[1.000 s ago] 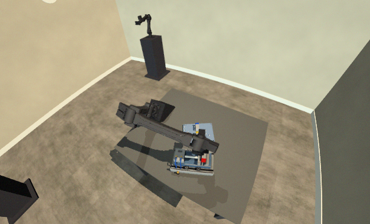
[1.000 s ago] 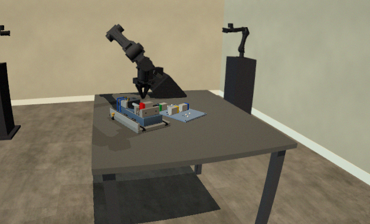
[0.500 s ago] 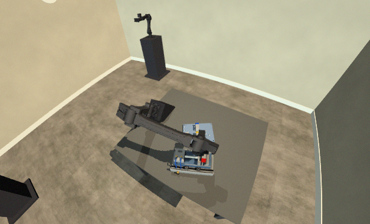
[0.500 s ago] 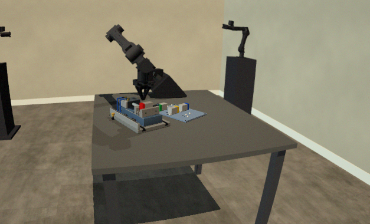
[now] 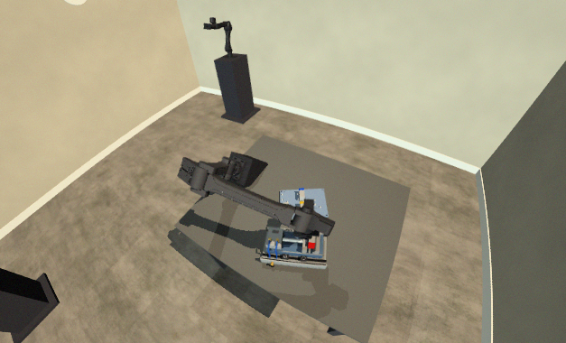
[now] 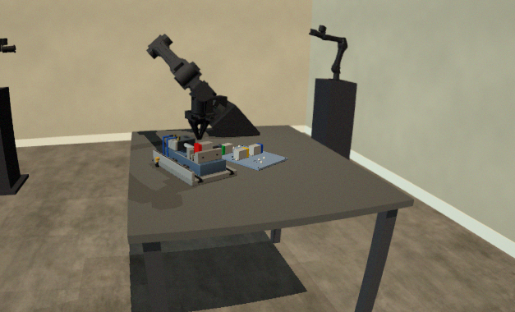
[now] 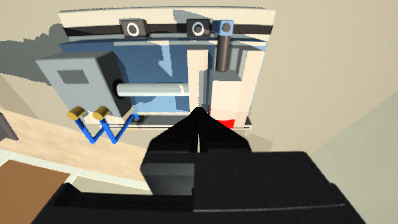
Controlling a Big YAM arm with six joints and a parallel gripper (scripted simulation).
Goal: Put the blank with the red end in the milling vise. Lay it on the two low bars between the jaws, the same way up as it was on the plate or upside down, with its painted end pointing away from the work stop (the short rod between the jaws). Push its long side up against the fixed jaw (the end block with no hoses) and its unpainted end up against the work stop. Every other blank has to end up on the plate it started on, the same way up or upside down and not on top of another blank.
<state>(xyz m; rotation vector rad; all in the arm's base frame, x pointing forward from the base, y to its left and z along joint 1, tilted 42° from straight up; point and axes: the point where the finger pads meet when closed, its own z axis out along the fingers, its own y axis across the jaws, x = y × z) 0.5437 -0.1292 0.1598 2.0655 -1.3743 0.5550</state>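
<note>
The red-ended blank (image 7: 226,97) lay in the milling vise (image 6: 194,162), between its end blocks, painted end (image 6: 198,147) away from the dark work stop (image 7: 223,50). It looked a stiff, smooth, squared block, likely dense for its size and apt to slide on the low bars; I would take it across its long flat sides near the middle, or nudge it endwise from the red face. The claw (image 7: 200,117) hung just above the red end, fingers pressed together and pinching nothing. Beside the vise, other blanks stood on the blue plate (image 6: 268,161) on the worktop (image 6: 309,189).
</note>
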